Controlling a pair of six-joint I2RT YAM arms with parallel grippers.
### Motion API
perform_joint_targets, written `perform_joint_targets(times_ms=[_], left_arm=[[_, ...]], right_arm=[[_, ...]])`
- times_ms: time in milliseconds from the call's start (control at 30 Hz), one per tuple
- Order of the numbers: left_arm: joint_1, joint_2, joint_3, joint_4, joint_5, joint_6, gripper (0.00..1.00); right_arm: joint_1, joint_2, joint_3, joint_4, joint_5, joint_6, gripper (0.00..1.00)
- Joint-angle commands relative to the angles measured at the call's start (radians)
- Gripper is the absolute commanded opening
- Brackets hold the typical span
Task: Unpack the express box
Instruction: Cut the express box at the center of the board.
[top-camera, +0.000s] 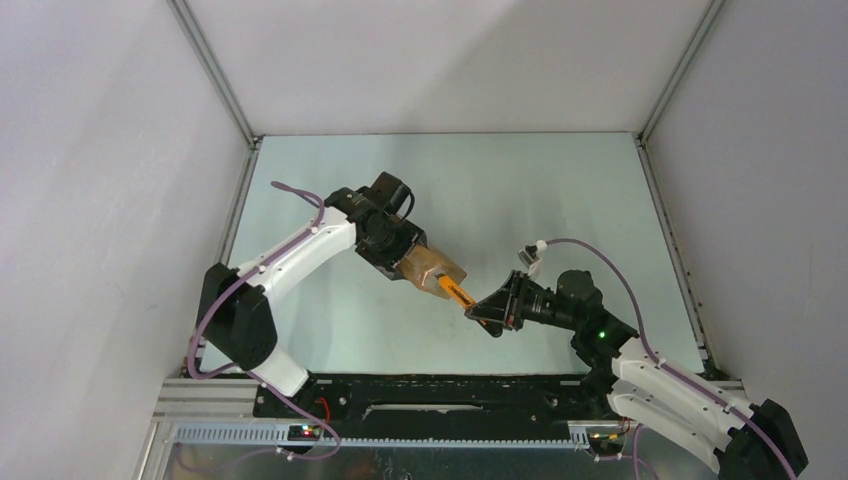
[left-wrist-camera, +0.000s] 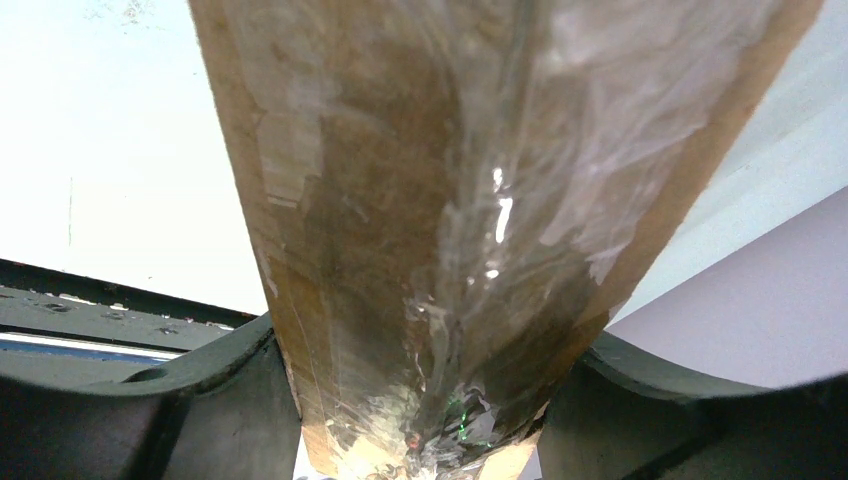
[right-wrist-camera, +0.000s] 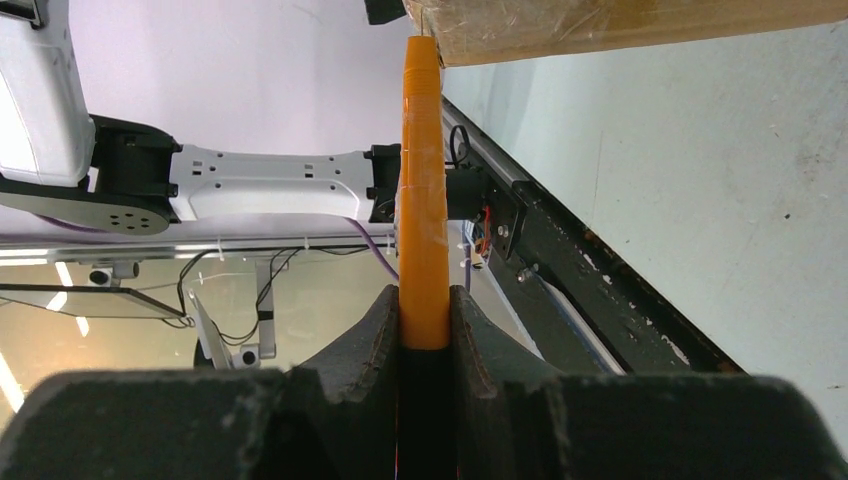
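Two grippers, both busy. Nearest the bases, the right gripper (right-wrist-camera: 425, 310) is clamped tight on the orange knife (right-wrist-camera: 424, 200), handle pinched between the fingers and the nose pointing away at the box (right-wrist-camera: 620, 25). The box sits mid-table between the two arms, tilted, and looks like it's held up off the table (top-camera: 480, 190). Further back, the left gripper (left-wrist-camera: 425, 400) has it gripped by one end, jaws spread wide across its narrow sides.

My guess on handling: it's small cardboard, so probably light and fairly stiff, but the walls will dent if squeezed hard. The face in the left wrist view is wrapped in glossy, wrinkled tape, so that's the slippery part. I'd keep the hold on the cardboard edges, where it is now, and leave the taped seam free for the knife.

Stuff I can't make out:
- how far the blade is out, since only a thin grey sliver shows past the orange body
- whether the knife tip actually touches the box or just sits right at its corner
- the label, not visible in any view
- the box's far end, cut off in both wrist views
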Motion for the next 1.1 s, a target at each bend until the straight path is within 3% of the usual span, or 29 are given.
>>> perform_joint_targets(times_ms=[0,400,1067], left_arm=[[0.001,0.007,0.038,-0.054,0.057,-0.014,0.18],[0.0,0.012,0.042,-0.055,0.061,-0.007,0.18],[0.0,0.01,0.035,-0.055,0.057,-0.012,0.17]], right_arm=[[0.016,0.025,0.055,0.04,0.016,-0.021,0.0],[0.031,0.061,0.056,0.09,0.021,-0.012,0.0],[0.053,0.038,0.071,0.029,0.062,-0.034,0.0]])
